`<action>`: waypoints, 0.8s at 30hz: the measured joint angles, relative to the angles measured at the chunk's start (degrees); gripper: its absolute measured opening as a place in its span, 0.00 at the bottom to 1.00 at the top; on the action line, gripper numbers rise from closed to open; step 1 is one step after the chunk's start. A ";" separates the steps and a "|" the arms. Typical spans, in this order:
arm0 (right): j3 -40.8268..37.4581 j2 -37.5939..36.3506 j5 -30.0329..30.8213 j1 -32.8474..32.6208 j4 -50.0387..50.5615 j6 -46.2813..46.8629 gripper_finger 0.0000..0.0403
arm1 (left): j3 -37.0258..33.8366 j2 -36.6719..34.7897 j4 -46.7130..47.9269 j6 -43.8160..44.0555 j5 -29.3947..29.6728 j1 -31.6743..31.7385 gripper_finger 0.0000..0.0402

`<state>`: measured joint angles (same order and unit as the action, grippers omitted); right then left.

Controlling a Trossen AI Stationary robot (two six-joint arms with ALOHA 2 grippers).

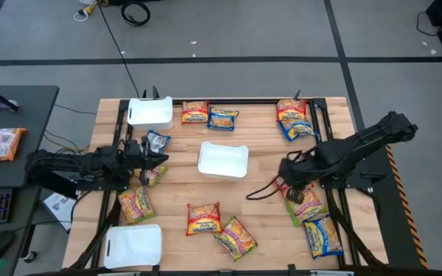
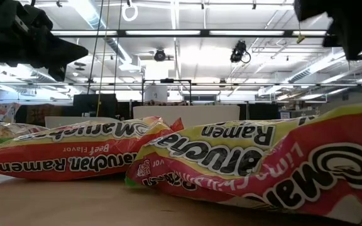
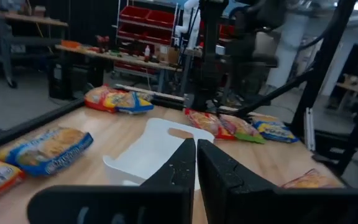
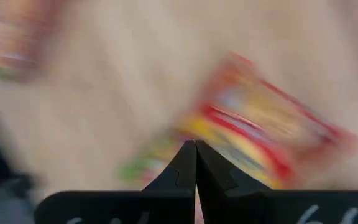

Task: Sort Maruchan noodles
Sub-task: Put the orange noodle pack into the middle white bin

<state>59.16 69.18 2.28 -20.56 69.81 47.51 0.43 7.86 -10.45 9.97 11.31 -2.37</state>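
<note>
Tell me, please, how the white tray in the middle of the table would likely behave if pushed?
The white tray looks thin-walled and empty, so it is probably light and would slide easily on the smooth wooden table. Its low, flat shape makes tipping unlikely.

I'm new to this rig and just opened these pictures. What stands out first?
Bright ramen packets lie scattered over the wooden table, with a white tray at its centre and two more at the left corners. Both dark arms reach inward with jaws shut and empty: the left gripper left of that tray, the right gripper to its right.
</note>
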 joint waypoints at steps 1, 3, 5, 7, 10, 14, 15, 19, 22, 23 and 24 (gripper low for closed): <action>-0.34 -0.14 2.60 0.02 3.95 1.22 0.02 | 0.00 0.00 0.00 -0.32 0.02 0.00 0.06; -1.91 0.10 7.54 0.42 10.54 3.69 0.02 | 0.00 0.00 0.01 -0.34 0.00 0.00 0.06; -4.50 0.51 9.31 1.27 12.67 5.36 0.02 | 0.00 0.00 -0.06 -0.12 0.01 0.00 0.06; -7.35 1.03 8.58 1.94 11.47 5.87 0.02 | 0.00 0.02 -1.25 2.31 -0.16 -0.02 0.06; -12.11 2.06 4.91 2.32 5.86 5.94 0.01 | 0.00 0.02 -6.50 19.70 -1.41 -0.13 0.06; -17.96 3.69 -0.78 1.96 -4.29 7.16 0.01 | 0.00 0.02 -11.61 35.66 0.02 -0.09 0.06; -19.20 4.13 -2.46 1.86 -7.38 7.73 0.01 | 0.00 0.02 -12.94 37.38 -0.17 -0.17 0.06; -22.96 6.34 -8.27 1.53 -20.96 10.41 0.02 | 0.00 0.02 -16.50 41.85 -3.62 -0.27 0.06; -23.25 7.39 -7.58 1.91 -30.84 11.47 0.02 | 0.00 0.48 -19.99 41.08 -3.27 -1.32 0.06; -22.81 7.62 -6.12 2.50 -31.98 11.48 0.02 | 0.00 0.70 -20.82 40.08 -2.37 -1.85 0.06; -22.40 7.63 -4.23 3.39 -32.14 11.53 0.02 | 0.00 1.23 -22.80 38.51 -1.20 -2.37 0.06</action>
<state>36.76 76.81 -1.94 -17.17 37.67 59.04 0.43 9.09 -33.25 48.48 10.12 -4.74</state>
